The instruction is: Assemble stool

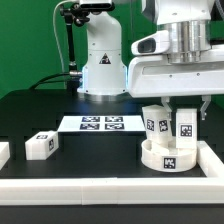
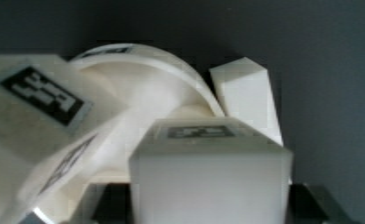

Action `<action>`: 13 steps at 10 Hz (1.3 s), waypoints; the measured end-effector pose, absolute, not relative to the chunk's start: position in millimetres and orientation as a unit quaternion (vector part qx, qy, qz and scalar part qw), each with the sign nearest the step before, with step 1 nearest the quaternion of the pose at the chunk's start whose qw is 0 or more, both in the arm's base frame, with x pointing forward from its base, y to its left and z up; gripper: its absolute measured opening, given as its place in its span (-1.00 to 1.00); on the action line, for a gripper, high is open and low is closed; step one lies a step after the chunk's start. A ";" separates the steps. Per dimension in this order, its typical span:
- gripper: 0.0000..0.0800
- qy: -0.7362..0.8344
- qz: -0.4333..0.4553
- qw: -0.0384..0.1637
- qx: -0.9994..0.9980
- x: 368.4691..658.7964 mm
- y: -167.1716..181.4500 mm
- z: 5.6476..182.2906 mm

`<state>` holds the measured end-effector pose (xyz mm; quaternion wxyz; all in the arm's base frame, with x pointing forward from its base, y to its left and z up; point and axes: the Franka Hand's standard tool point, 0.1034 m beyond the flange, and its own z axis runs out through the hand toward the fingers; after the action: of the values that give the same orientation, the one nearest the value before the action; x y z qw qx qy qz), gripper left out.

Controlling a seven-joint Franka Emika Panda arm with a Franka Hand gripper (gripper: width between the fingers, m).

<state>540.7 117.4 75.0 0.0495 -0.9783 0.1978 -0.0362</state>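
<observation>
The round white seat (image 1: 167, 156) lies in the corner of the white rails at the exterior view's right, with a tag on its side. One white leg (image 1: 155, 122) stands on it. My gripper (image 1: 186, 110) is shut on a second tagged leg (image 1: 185, 126), held upright with its lower end at the seat's top. In the wrist view the held leg (image 2: 205, 160) fills the space between my gripper's (image 2: 205, 206) dark fingers (image 2: 118, 202). Beyond it are the seat (image 2: 134, 95), the standing leg (image 2: 246, 92) and a white rail (image 2: 33, 92).
A loose white leg (image 1: 40, 146) lies on the black table at the exterior view's left, with another white piece (image 1: 3, 152) at the edge. The marker board (image 1: 100, 124) lies in front of the robot base (image 1: 100, 65). White rails (image 1: 100, 190) border the front and right.
</observation>
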 end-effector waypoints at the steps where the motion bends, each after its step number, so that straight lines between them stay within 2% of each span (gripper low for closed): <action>1: -0.15 0.217 -0.035 0.051 -0.974 540.7 117.7 75.0; 3: -0.15 0.312 -0.029 0.061 -0.948 540.7 119.7 75.3; 8: -0.15 0.429 -0.019 0.070 -0.901 540.4 120.9 75.3; 13: -0.15 0.639 0.000 0.107 -0.762 542.9 119.8 76.0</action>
<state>542.9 119.8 76.0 0.1067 -0.7617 0.6391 -0.0001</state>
